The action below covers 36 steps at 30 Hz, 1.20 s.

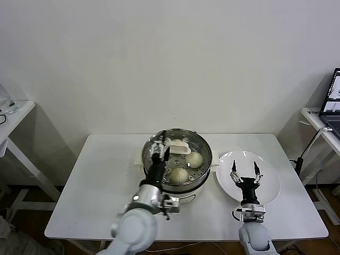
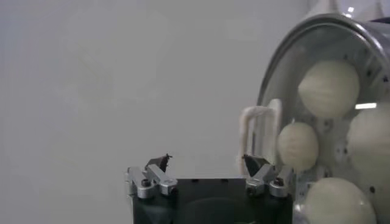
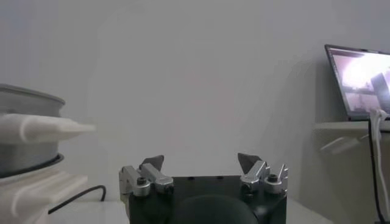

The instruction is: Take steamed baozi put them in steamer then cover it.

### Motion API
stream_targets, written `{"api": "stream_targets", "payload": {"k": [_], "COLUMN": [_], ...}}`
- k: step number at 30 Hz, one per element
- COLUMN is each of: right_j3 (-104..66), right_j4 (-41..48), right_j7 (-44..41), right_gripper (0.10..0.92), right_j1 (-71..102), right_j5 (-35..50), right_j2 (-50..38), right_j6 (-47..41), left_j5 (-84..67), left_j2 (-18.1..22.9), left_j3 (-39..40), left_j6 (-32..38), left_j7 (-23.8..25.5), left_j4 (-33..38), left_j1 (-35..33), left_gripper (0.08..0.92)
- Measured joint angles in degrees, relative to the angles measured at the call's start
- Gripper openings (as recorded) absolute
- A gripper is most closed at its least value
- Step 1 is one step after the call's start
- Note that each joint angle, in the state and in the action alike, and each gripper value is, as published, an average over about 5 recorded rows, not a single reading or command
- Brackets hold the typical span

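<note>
Shiny steel made up the steamer (image 1: pixel 177 166), which sat in the middle of the white surface (image 1: pixel 101 180). Its clear lid (image 1: pixel 183 159) was on top, with the white handle (image 1: pixel 178 147) of the lid showing. Through the glass, round cream buns (image 1: pixel 194 159) could be seen resting on the tray with holes. In the left wrist view four buns (image 2: pixel 329 87) showed behind the glass, close together.

The left gripper (image 1: pixel 159 150) hung over the near-left rim of the steamer, just beside the lid handle. Its fingers were spread wide apart and held nothing. In the left wrist view the handle (image 2: pixel 261 131) stood just past one fingertip, and I could not tell if they touched.

The right gripper (image 1: pixel 245 171) was well apart from the steamer, over the flat white plate (image 1: pixel 268 183) on the other side. Its fingers were wide open too and held nothing. In the right wrist view the steamer (image 3: pixel 27 131) sat off to one side of that gripper, and a laptop (image 3: pixel 359 80) stood on a far table.
</note>
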State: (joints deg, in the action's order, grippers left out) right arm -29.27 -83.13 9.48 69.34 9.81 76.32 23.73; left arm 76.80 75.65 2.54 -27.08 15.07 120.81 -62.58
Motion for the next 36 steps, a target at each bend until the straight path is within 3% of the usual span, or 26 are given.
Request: {"api": "stream_targets", "payload": {"k": [6,13,22,36], "right_j3": [0.56,0.84,0.87,0.71], "right_j4": [-2.15,-4.5,-6.83,-9.91], "right_j7": [0.24,1.18,2.69,2.34], "right_gripper": [0.823,0.823,0.823,0.823], "right_j1": [1.28,2.84,4.61,7.08], "right_j5": [1.97,3.59,4.44,5.65], "right_j2": [-0.67,-1.33,-2.0,-1.84], "right_j6": [-2.31,-5.06,-8.37,-10.85], "left_j5": [-18.03,-44.28,-67.11,-76.72], "left_j2": [-3.4,-4.99,-4.82,-4.52], "left_j3": [-7.7,-19.07,-28.96,-34.19], "left_j6": [3.49,14.87,28.5,37.47], "left_j7": [-8.59,-15.43,-14.81,-12.45], "left_j4": [2.63,-2.6,-13.54,-21.09], "left_j1": [-3.54,-7.3,-9.71,-12.11], "left_gripper": [0.823,0.823,0.823,0.823]}}
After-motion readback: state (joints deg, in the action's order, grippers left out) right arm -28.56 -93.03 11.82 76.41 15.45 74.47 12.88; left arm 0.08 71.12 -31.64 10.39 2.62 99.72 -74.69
